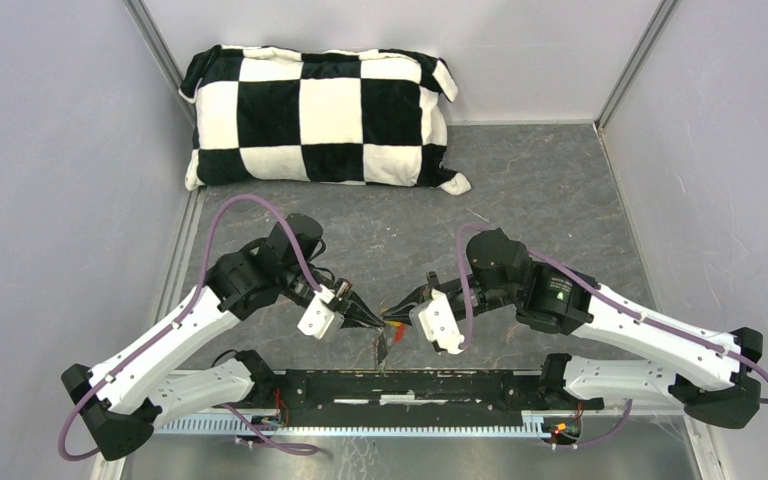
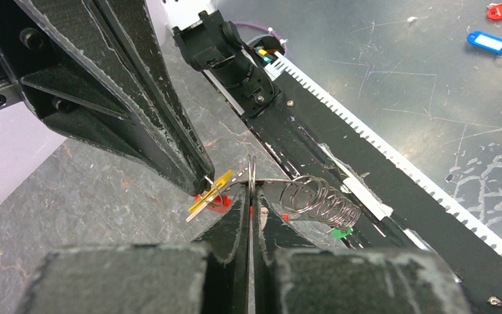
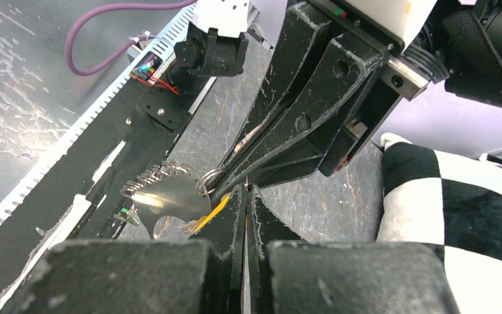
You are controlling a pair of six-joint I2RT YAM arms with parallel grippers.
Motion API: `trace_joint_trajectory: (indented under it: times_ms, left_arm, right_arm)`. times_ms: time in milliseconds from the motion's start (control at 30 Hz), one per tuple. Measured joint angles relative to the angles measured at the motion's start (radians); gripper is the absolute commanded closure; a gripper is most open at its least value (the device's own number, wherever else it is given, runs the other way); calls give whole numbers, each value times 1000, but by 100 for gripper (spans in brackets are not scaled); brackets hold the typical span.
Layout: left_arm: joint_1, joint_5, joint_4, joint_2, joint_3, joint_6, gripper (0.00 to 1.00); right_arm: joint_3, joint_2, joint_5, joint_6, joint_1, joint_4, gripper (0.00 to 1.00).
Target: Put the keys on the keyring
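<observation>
My left jaws are pressed tight on the keyring (image 2: 310,196), pinching a thin wire ring of it edge-on between the tips. From there the wire runs toward the black rail into a loose coil. The red tag (image 2: 221,207) shows only as a sliver behind the tips.

My right jaws are closed too, with no gap between them in the right wrist view. The yellow key (image 2: 210,197) sits at their very tip, tilted, its small ring caught there. I seem to be gripping the key by that ring, though the contact itself is too small to make out. The two sets of tips nearly touch, nose to nose, above the bench (image 1: 520,200) and just ahead of the black rail (image 1: 460,385) between my bases.

The green key (image 2: 341,231) peeks out under the coil, and I cannot tell what it hangs from. From above, the whole bundle (image 1: 385,340) dangles just below the meeting tips.

A checked pillow (image 1: 320,115) lies at the far end of the bench, well apart from it all. Past the rail, a blue tag (image 2: 487,40) lies on scratched metal.
</observation>
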Motion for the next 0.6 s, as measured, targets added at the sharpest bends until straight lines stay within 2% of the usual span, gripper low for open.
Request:
trace_joint_trajectory:
  times_ms: [333, 600]
  left_arm:
    - [0, 0, 0, 0, 0, 0, 98]
    - [0, 0, 0, 0, 0, 0, 98]
  right_arm:
    - [-2, -35, 20, -45, 0, -109, 100]
    - [-2, -28, 1, -58, 0, -128, 100]
